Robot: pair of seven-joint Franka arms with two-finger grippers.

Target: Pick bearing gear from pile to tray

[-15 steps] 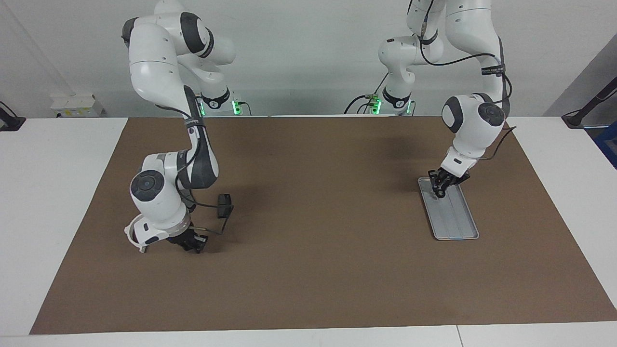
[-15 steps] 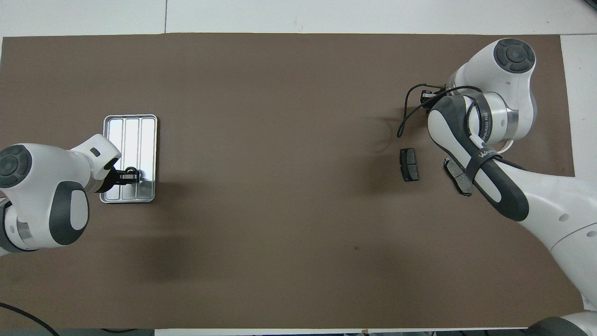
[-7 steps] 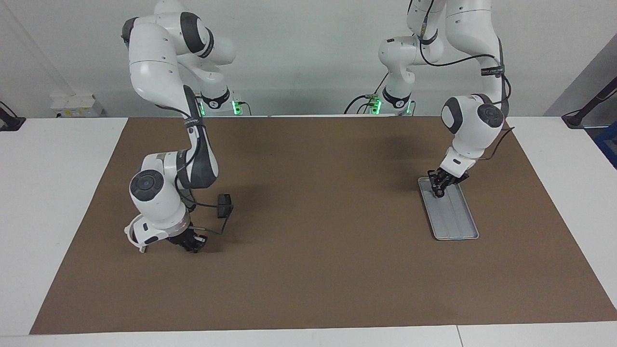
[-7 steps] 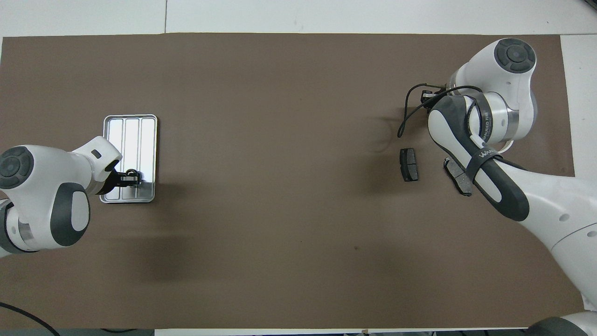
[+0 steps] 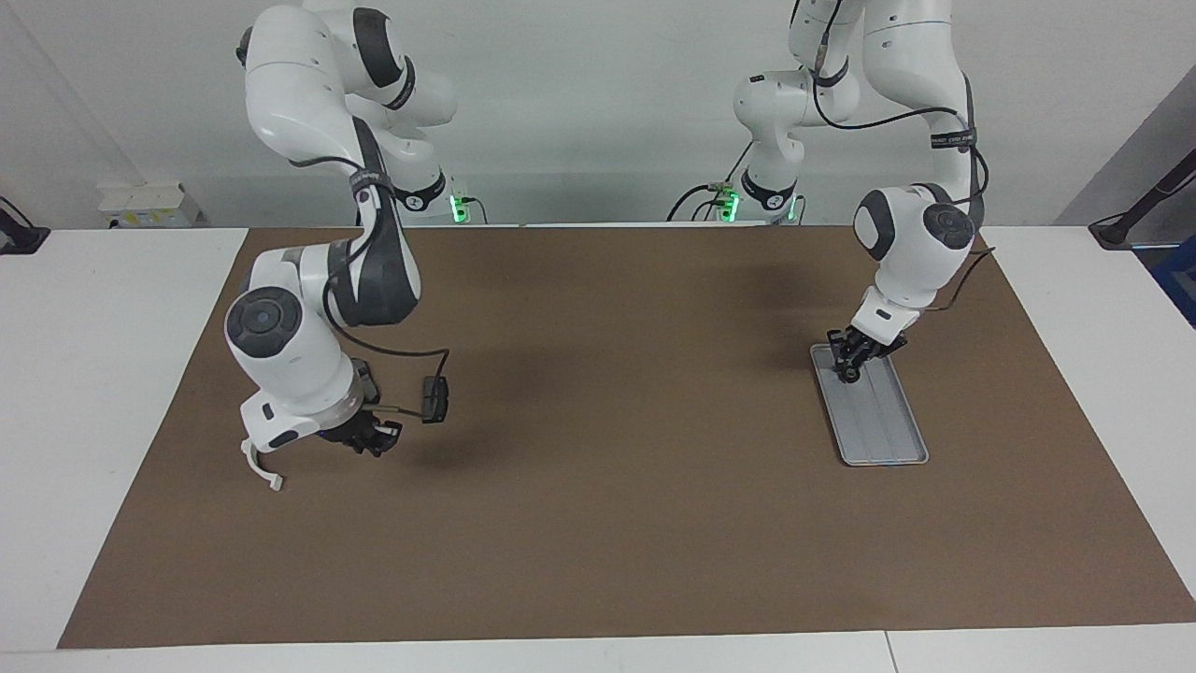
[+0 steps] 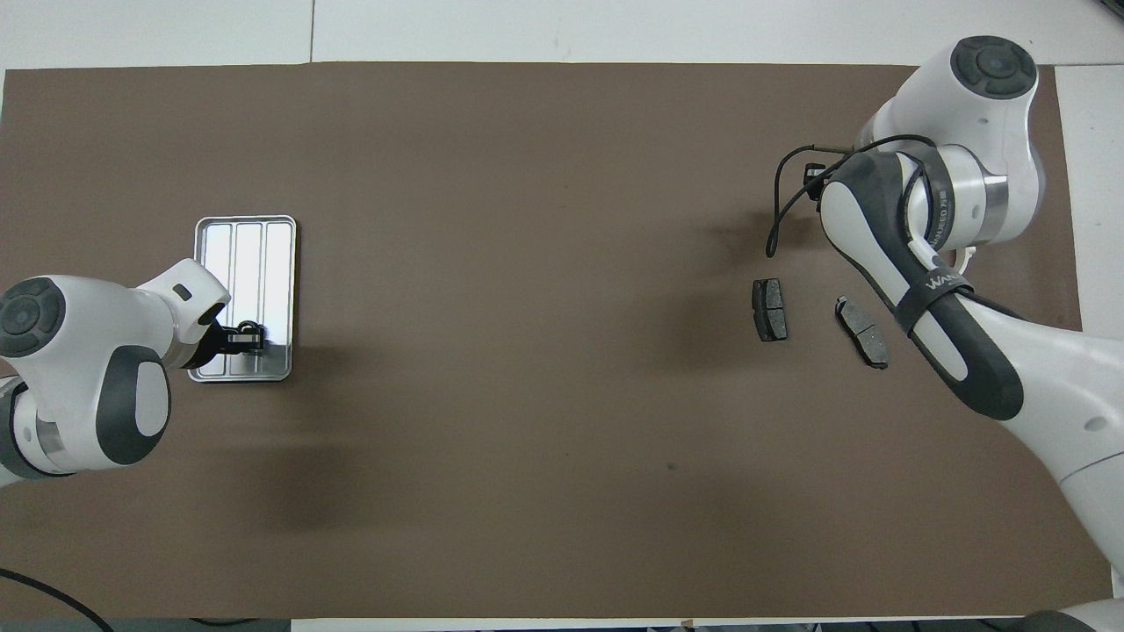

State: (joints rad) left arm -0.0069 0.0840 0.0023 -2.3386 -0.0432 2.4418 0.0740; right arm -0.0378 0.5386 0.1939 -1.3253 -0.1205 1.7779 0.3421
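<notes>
The silver tray (image 5: 888, 439) (image 6: 246, 237) lies toward the left arm's end of the brown mat. My left gripper (image 5: 849, 363) (image 6: 249, 335) hangs low over the tray's end nearer the robots, fingertips slightly apart. The pile lies toward the right arm's end: two dark plates (image 6: 770, 309) (image 6: 862, 320), one also seen as a dark plate (image 5: 434, 400), and a white half-ring bracket (image 5: 258, 467). My right gripper (image 5: 376, 437) hovers partly closed above the mat by the bracket. No bearing gear shows plainly; I cannot tell whether either gripper pinches one.
The brown mat (image 5: 598, 523) covers most of the white table. A black cable (image 6: 777, 211) loops from the right wrist toward the plates. The right arm's forearm (image 6: 931, 298) overhangs the pile area.
The right arm has risen from the mat, lifting its partly closed gripper and fully uncovering the second plate in the overhead view. The left gripper has barely shifted over the tray.
</notes>
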